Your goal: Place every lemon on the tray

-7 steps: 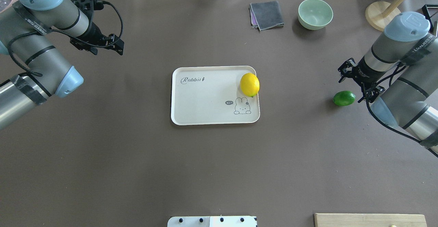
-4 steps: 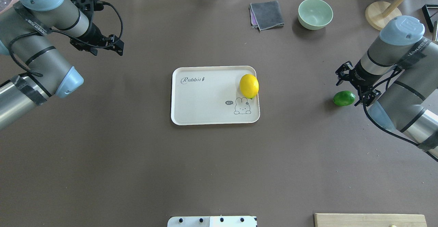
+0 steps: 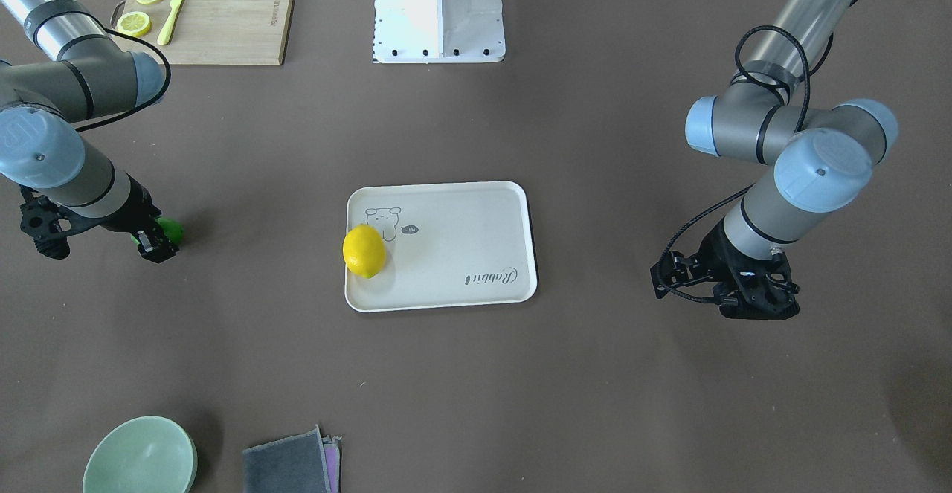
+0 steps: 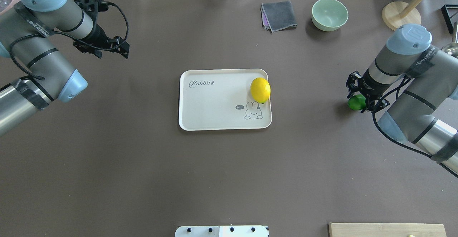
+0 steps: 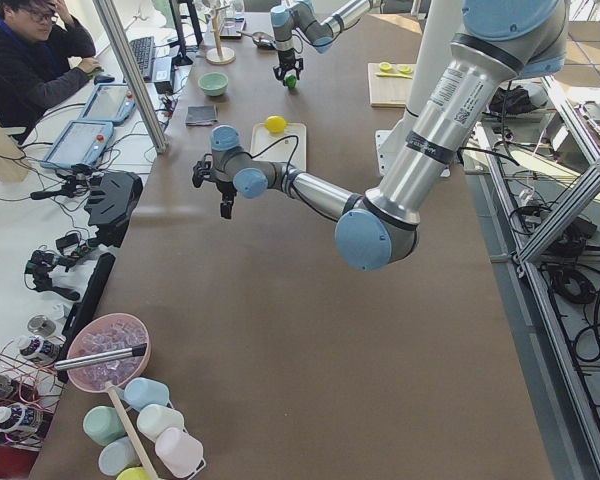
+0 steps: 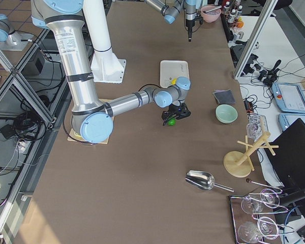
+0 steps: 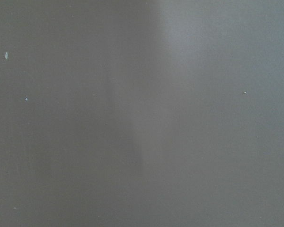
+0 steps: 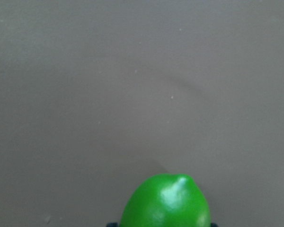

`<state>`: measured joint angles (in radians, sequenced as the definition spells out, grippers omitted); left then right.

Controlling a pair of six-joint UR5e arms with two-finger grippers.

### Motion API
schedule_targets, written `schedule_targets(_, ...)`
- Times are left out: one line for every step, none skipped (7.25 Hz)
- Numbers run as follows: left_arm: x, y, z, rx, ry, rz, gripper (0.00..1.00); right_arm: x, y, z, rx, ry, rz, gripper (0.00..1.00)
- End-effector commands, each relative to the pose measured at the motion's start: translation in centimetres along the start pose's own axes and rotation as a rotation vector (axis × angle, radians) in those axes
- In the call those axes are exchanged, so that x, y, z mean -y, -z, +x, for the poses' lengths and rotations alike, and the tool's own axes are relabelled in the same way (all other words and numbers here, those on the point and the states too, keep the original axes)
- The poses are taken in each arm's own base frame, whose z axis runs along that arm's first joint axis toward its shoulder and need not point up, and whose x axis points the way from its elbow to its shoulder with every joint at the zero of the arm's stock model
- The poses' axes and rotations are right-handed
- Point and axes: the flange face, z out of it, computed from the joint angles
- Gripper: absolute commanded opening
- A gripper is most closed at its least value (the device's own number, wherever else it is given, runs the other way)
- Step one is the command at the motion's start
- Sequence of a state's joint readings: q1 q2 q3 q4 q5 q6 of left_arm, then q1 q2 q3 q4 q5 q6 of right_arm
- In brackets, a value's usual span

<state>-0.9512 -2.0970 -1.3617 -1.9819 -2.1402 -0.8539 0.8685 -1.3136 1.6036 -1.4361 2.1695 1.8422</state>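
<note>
The tray (image 4: 214, 104) is flat and off-white, with round corners. It lies flat in the middle of the brown table (image 4: 229, 176). It has a little rabbit drawing (image 4: 253, 110) near one short end and the word "Rabbit" near the other.

The yellow lemon (image 4: 260, 90) is bright and egg-shaped. It sits on the tray right by the rim, just beside the rabbit.

The green lemon (image 4: 355, 102) is shiny, with a small pointed tip. It is not on the tray. It sits on the table, well apart from the tray, past the end where the yellow lemon is. Part of it is hidden, so it only seems to lie on its side.
</note>
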Motion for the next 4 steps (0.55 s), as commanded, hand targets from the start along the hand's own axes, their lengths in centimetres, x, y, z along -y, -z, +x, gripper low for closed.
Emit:
schedule_targets(0.1,0.1,0.0,0.0,0.001,0.002,0.98,-4.0,2.8,-4.2,0.002,0.019,-0.012,0.0)
schedule_targets(0.1,0.1,0.0,0.0,0.001,0.002,0.98,-7.4,4.7,-6.6,0.014,0.056,-0.024,0.0)
schedule_targets(0.0,0.1,0.0,-0.002,0.002,0.001,0.98,-10.3,7.2,-8.8,0.05,0.092,-0.039,0.0)
schedule_targets(0.0,0.1,0.0,-0.001,0.004,0.0,0.98,-13.7,9.2,-10.0,0.086,0.15,-0.063,0.0)
